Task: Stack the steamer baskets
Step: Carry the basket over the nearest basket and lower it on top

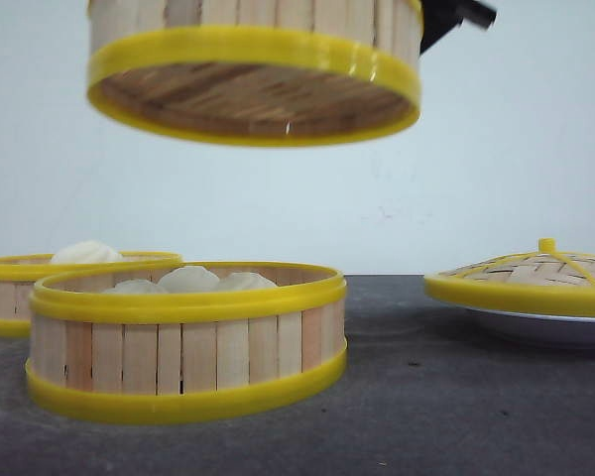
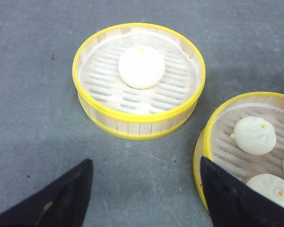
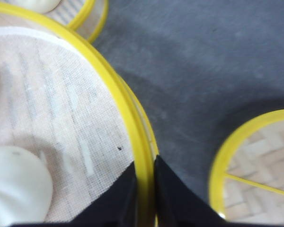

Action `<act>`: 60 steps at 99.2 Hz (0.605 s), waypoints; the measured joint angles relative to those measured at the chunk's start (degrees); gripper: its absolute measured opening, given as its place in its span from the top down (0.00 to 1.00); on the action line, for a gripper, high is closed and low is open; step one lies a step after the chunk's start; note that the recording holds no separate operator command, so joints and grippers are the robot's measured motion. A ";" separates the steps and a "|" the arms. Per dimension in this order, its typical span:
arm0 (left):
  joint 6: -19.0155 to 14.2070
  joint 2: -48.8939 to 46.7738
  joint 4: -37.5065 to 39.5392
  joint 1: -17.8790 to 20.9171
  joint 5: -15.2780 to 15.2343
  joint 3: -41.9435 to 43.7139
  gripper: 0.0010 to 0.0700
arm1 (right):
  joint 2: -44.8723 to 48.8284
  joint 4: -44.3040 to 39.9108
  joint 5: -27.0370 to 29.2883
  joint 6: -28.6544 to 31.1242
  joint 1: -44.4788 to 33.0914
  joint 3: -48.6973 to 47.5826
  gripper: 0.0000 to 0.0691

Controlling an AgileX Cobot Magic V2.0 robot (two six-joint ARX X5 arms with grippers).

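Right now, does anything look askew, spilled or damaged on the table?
Nothing stands out. The lifted basket hangs nearly level in the right gripper; both other baskets sit flat, buns inside.
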 joint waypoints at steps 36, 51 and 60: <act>0.00 0.00 -0.02 0.00 0.00 0.00 0.38 | 0.09 13.64 -0.17 -0.04 1.95 -10.88 0.96; 0.00 0.00 0.00 0.00 0.00 0.00 0.38 | 0.68 17.94 -0.26 -0.46 2.60 -12.37 0.96; 0.00 0.00 -0.02 0.00 0.00 0.00 0.38 | 0.83 19.52 -0.24 -0.46 2.82 -12.63 0.96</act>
